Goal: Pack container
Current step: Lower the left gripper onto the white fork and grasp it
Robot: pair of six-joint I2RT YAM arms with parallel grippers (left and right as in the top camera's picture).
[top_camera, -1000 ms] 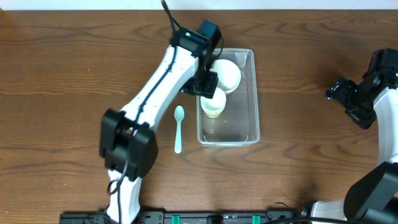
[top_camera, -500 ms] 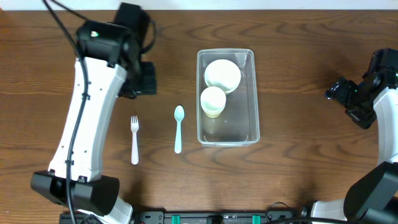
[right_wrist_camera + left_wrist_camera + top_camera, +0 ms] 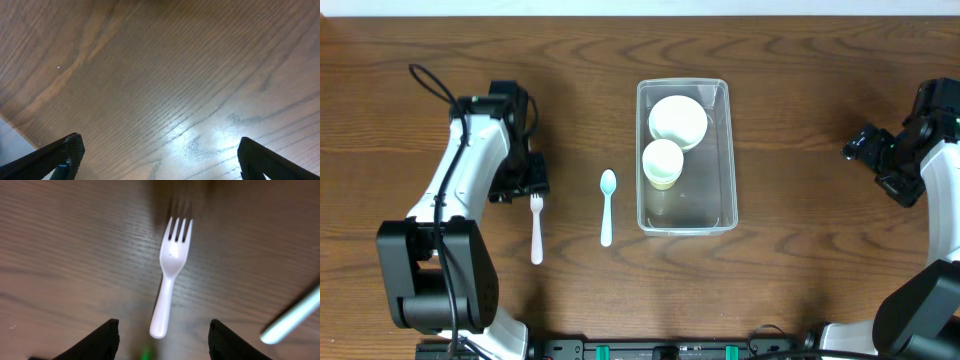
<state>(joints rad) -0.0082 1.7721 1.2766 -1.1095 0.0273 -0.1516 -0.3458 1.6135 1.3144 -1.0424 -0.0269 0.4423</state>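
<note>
The grey plastic container [image 3: 720, 210] stands at the table's middle. In it are a white bowl [image 3: 678, 120] and a pale yellow cup [image 3: 663, 163]. A white fork [image 3: 536, 230] and a light blue spoon [image 3: 607, 207] lie on the table left of it. My left gripper [image 3: 523, 185] is open and empty, just above the fork's tines. In the left wrist view the fork [image 3: 170, 275] lies between the open fingers [image 3: 164, 335], and the spoon's handle [image 3: 290, 317] shows at the right. My right gripper [image 3: 865, 150] is open and empty at the far right, over bare wood [image 3: 160, 100].
The table's far edge runs along the top of the overhead view. The near end of the container holds nothing.
My left arm has left the container, swung far left and come down over the fork. The fork, hidden before, now shows. The right arm has not moved.
</note>
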